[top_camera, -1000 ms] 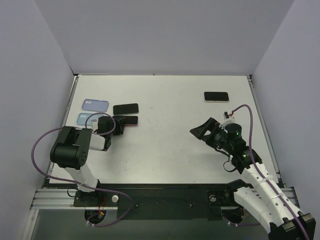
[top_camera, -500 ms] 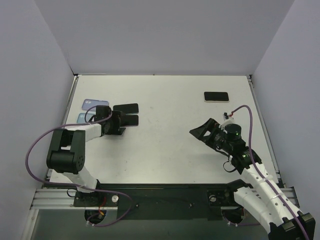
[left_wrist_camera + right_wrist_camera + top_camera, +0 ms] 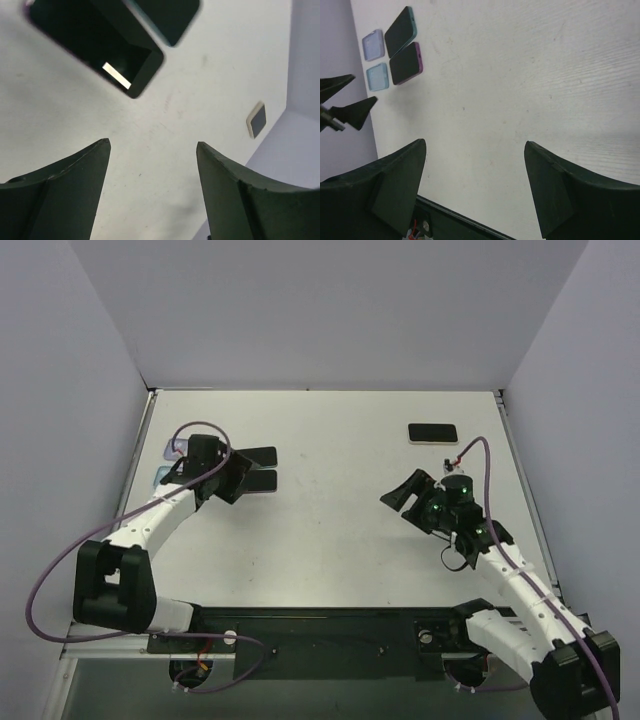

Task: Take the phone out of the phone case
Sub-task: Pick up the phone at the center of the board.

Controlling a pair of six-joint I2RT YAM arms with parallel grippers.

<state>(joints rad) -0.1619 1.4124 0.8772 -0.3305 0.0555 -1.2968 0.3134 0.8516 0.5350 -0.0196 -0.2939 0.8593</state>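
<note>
Toward the right edge, the right gripper (image 3: 404, 492) hangs spread and empty above the table (image 3: 330, 540). By the left edge, the left gripper (image 3: 238, 480) is spread and empty, with the purple-cased phone (image 3: 406, 63) at its fingertips and the teal-cased phone (image 3: 400, 31) just beyond. 1 cream-edged phone (image 3: 432, 433) lies near the far right corner.

Looking down from above, I see the white table (image 3: 340, 450) filling the middle of the frame, matte and lightly scuffed. My left wrist view catches a faint reddish scuff (image 3: 167, 102) on it, just right of centre. A pale lilac back wall (image 3: 320, 310) closes off the top, with a left wall (image 3: 60, 390) and a right wall (image 3: 590, 390) slanting in at the sides. Along the bottom edge runs a black rail (image 3: 330, 635), with a silver metal bar (image 3: 100, 640) beside it at lower left.
</note>
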